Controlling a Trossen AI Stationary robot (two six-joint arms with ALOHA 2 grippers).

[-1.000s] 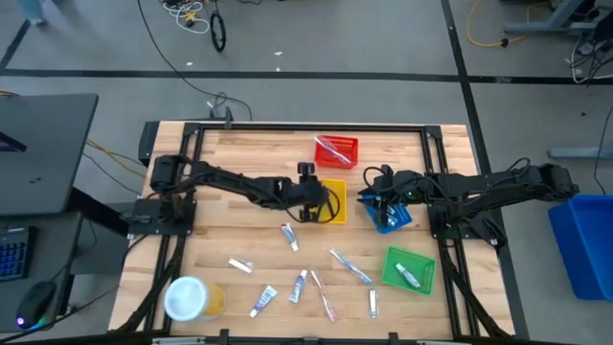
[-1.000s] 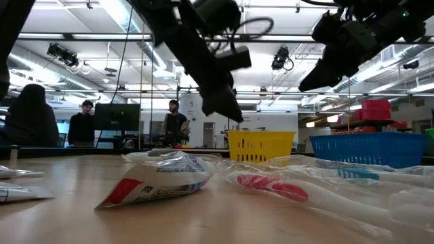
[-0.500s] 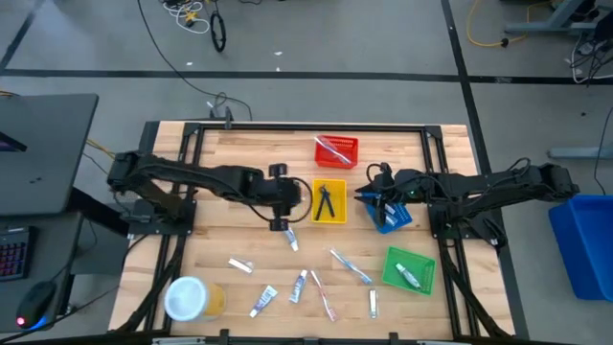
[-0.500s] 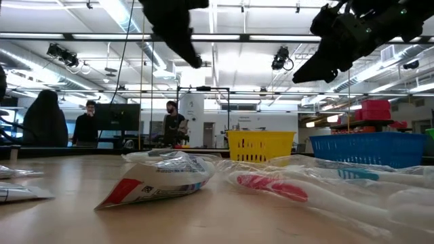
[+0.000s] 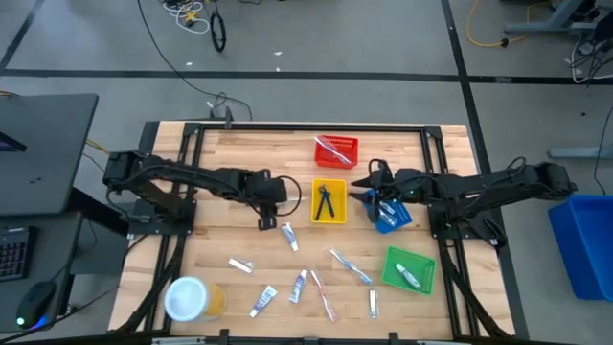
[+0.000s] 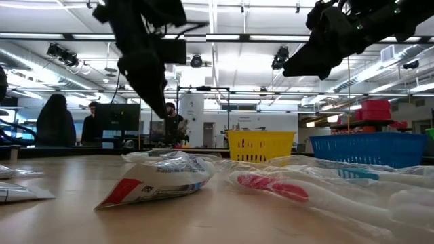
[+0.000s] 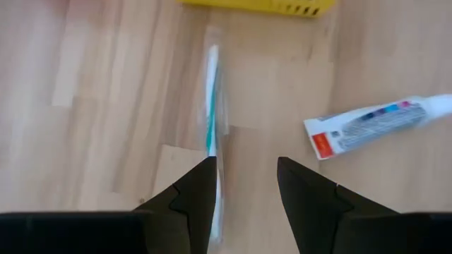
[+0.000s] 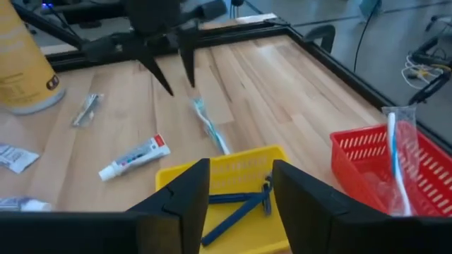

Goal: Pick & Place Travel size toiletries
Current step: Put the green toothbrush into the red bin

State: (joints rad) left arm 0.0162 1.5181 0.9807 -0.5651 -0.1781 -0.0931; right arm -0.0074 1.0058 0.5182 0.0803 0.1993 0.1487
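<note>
Near the middle of the worktop, the left gripper hangs open and empty over a wrapped toothbrush just beside the yellow tray; judging by the slippery film, the fingers could skid off or nudge the nearby white tube. Over the blue tray the right gripper stands open, holding nothing. More toiletries crowd the front edge of the wooden table, with people standing in the lit hall behind.

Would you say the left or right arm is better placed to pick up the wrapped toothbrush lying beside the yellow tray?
Left: its open tool hovers directly over the toothbrush; the right tool sits beyond the yellow tray.
</note>
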